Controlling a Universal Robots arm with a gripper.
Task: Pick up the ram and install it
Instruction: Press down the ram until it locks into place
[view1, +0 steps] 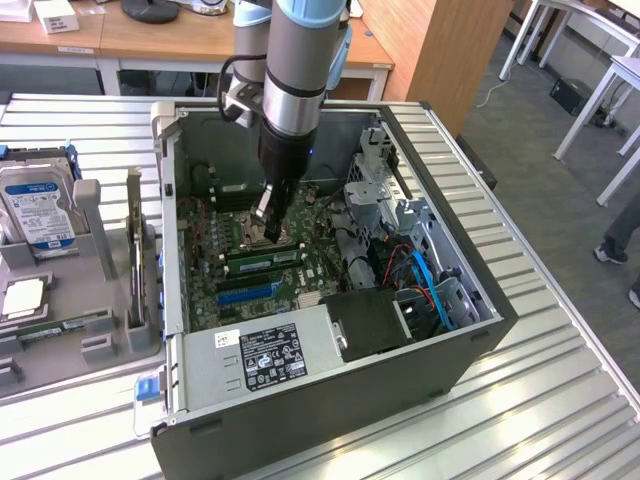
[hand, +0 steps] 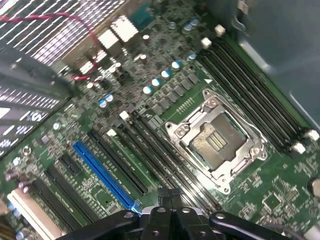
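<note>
The robot arm reaches down into the open computer case (view1: 470, 330). Its pincer (view1: 268, 228) is clenched tight, with its tip right over the motherboard (view1: 300, 290), close to the square metal chip socket (hand: 216, 139).

The ram (view1: 262, 257) looks like it is already lying in a long slot on the motherboard, just beside the pincer tip — a thin green stick with a pale strip along it. I cannot tell if the tip is touching the stick or is just above it. In the wrist view the dark pincer (hand: 169, 200) hangs over the rows of long black slots next to the socket, and nothing seems to be caught between its tips. A blue slot (hand: 102, 172) runs a little way off from the socket, on the far side of those black slots.

The ram looks light, thin and stiff. It would not bend, but it could crack, and its little chips could get hurt. So I think the best place to hold it is by its long flat sides near the middle, or by the top edge — not by the metal teeth along the bottom. It likely needs a straight, even push to sit well.

Next to the case, on the surface (view1: 560, 390), a grey tray (view1: 110, 330) holds a hard drive (view1: 38, 208).
</note>
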